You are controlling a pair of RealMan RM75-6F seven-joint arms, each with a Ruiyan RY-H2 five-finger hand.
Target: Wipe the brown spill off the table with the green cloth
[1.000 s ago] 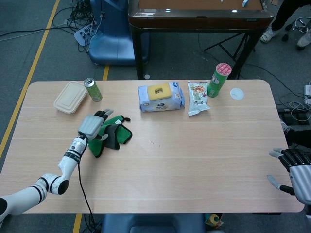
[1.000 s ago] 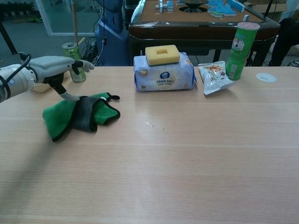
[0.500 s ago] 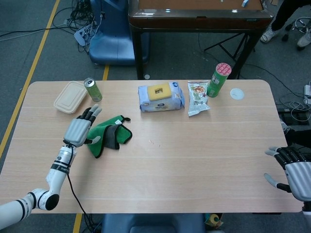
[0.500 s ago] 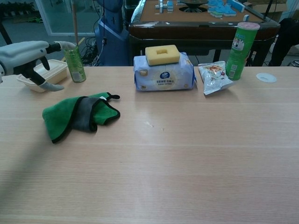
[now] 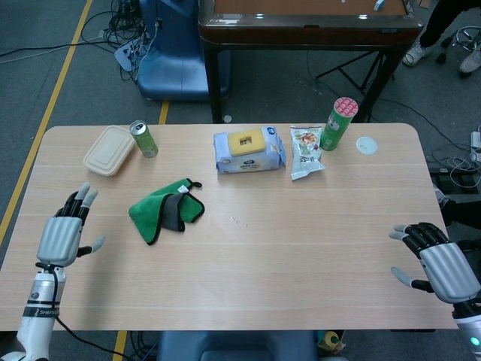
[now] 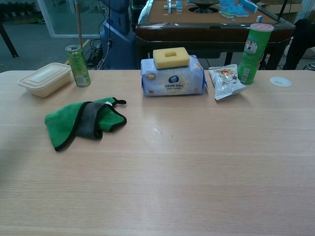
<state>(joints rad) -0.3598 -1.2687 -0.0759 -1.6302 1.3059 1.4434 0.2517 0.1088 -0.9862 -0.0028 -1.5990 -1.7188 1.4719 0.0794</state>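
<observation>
The green cloth (image 5: 163, 211) lies crumpled on the table left of centre, its grey underside folded up; the chest view shows the same cloth (image 6: 81, 122). Nobody holds it. A few small pale specks (image 5: 234, 220) mark the wood just right of the cloth, and those specks (image 6: 157, 131) appear faintly in the chest view; no clear brown spill shows. My left hand (image 5: 62, 235) hovers open near the table's left edge, well away from the cloth. My right hand (image 5: 440, 265) is open at the right front corner. Neither hand appears in the chest view.
Along the far side stand a beige lunch box (image 5: 110, 150), a green can (image 5: 143, 138), a wet-wipes pack (image 5: 249, 153) with a yellow sponge (image 5: 246, 141) on top, a snack bag (image 5: 306, 150), a green tube (image 5: 340, 122) and a white lid (image 5: 366, 145).
My left hand has moved away from the cloth and drawn back left and toward the front edge, leaving the chest view. The right hand shifted slightly inward. The cloth stays put.
</observation>
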